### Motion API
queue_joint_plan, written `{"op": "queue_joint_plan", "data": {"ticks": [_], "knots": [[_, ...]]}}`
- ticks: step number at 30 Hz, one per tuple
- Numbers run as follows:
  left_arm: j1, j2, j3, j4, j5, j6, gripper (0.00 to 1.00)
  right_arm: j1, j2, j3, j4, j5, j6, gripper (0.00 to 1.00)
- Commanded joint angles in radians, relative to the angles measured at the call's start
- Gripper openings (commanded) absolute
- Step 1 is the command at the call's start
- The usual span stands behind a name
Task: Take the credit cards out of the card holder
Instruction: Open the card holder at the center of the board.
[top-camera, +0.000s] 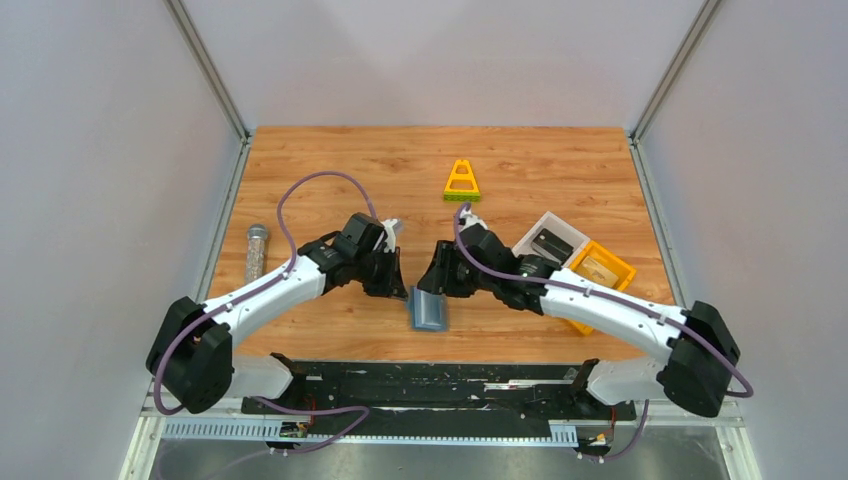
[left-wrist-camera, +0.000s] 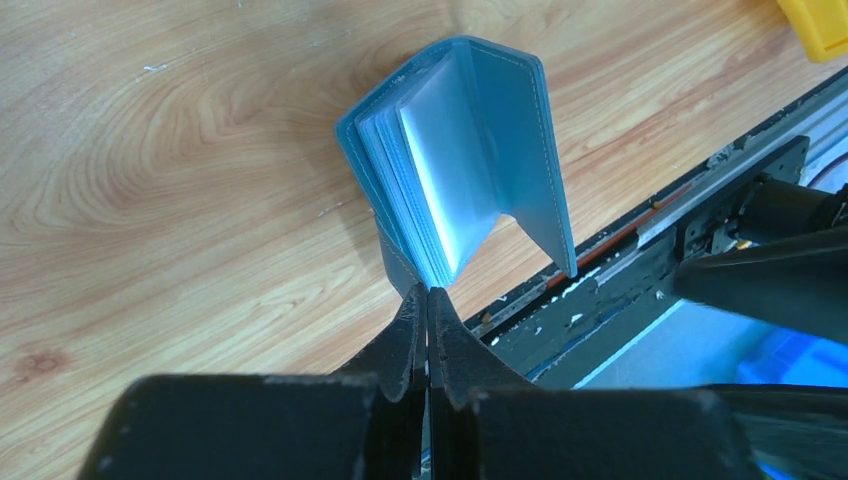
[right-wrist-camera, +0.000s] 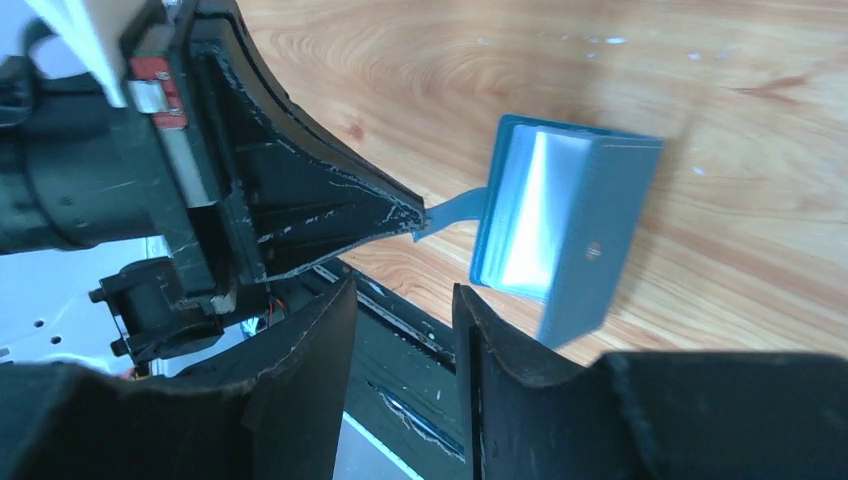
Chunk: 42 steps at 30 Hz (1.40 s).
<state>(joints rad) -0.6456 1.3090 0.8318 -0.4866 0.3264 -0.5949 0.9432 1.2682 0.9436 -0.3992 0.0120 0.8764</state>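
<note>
Left claw pinches the card holder's tab (splayed open); right claw gapes empty.

Wood-grain table top, light oak tone, enclosed on three sides by plain pale grey walls with aluminium corner posts. Black rail runs along the near table edge, with a brushed metal ledge below it. Lighting even and diffuse; shadows soft.
</note>
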Motion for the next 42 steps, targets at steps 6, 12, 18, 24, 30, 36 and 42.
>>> {"op": "queue_joint_plan", "data": {"ticks": [6,12,18,24,30,36,42], "knots": [[-0.003,-0.05,0.001,0.029,0.021,-0.002,0.0,0.055,0.216,0.057,0.096,-0.014,0.102,0.39],[-0.004,-0.054,-0.003,0.025,0.015,-0.001,0.0,0.058,0.253,0.041,0.062,0.094,0.115,0.39],[-0.003,-0.06,-0.004,0.011,0.0,0.003,0.0,0.059,0.304,0.037,0.041,0.141,0.099,0.44],[-0.004,-0.074,-0.006,-0.002,-0.014,0.004,0.0,0.053,0.352,0.042,0.04,0.153,0.085,0.48],[-0.004,-0.073,-0.011,-0.004,-0.026,0.009,0.0,0.052,0.339,0.022,0.031,0.184,0.088,0.46],[-0.003,-0.071,-0.011,-0.014,-0.046,0.017,0.0,0.039,0.31,-0.009,0.022,0.203,0.089,0.45],[-0.003,-0.073,-0.011,-0.016,-0.047,0.018,0.0,0.034,0.303,-0.023,0.012,0.204,0.093,0.44]]}}
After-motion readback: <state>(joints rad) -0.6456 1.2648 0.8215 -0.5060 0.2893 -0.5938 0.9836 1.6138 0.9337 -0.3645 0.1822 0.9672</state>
